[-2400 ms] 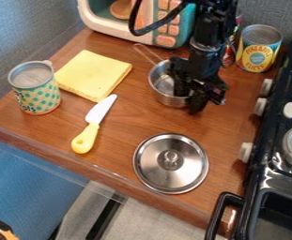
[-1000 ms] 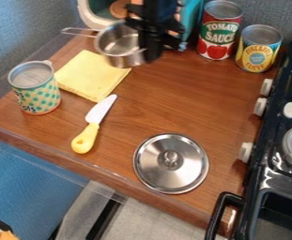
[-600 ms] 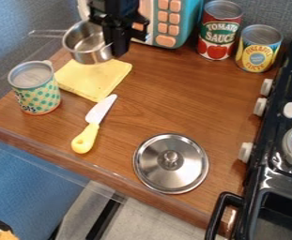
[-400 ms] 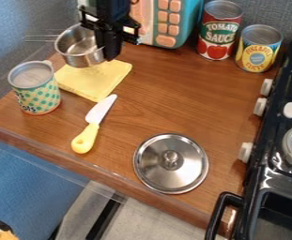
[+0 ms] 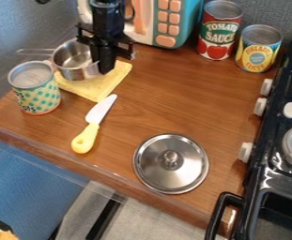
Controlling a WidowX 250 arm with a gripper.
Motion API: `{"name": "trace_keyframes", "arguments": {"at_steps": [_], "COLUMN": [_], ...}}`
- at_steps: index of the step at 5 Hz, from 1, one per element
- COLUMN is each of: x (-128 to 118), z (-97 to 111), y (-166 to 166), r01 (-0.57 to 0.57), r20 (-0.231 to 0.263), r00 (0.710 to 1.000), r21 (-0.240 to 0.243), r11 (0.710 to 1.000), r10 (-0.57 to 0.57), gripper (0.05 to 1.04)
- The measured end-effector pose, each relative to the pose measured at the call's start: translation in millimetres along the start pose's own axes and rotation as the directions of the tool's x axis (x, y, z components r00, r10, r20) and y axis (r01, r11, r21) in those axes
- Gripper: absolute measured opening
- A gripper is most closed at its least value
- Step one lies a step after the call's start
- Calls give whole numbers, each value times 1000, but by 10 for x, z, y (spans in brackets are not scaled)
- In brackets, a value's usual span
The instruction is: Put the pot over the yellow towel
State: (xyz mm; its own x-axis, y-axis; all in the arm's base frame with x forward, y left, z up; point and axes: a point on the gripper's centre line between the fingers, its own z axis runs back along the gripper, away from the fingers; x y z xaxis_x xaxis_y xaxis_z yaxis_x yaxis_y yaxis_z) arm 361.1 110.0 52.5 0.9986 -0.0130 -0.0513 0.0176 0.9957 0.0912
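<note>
"Spotting the pot [image 5: 73,74] anywhere?"

"Over the far part of the yellow towel [image 5: 110,83], its side clamped in the gripper [image 5: 103,65]. Whether it touches the cloth, I can't tell."

"And around that?"

"Dotted can [image 5: 38,97] just beside the towel, yellow-handled knife [image 5: 85,139] with its blade near the towel's corner, metal lid [image 5: 153,164] well apart, nearer the camera."

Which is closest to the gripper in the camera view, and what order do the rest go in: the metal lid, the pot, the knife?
From the gripper:
1. Pot, right at it, over the yellow towel.
2. Knife, below it in the view.
3. Metal lid, farther down, toward the view's lower right.
</note>
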Motion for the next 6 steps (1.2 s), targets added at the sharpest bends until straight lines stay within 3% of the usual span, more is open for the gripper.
{"name": "trace_keyframes", "arguments": {"at_steps": [2, 3, 5, 6], "x": [42, -17, -134, -168], "z": [-114, -160, 236, 322], "y": [18, -20, -132, -183], "r01": [-8, 6, 71, 83], "r20": [-38, -58, 59, 83], "r00": [999, 998, 996, 993], "r21": [1, -15, -16, -4], "r11": [1000, 1000, 997, 997], "r10": [8, -7, -70, -83], "gripper": [112, 293, 884, 1014]}}
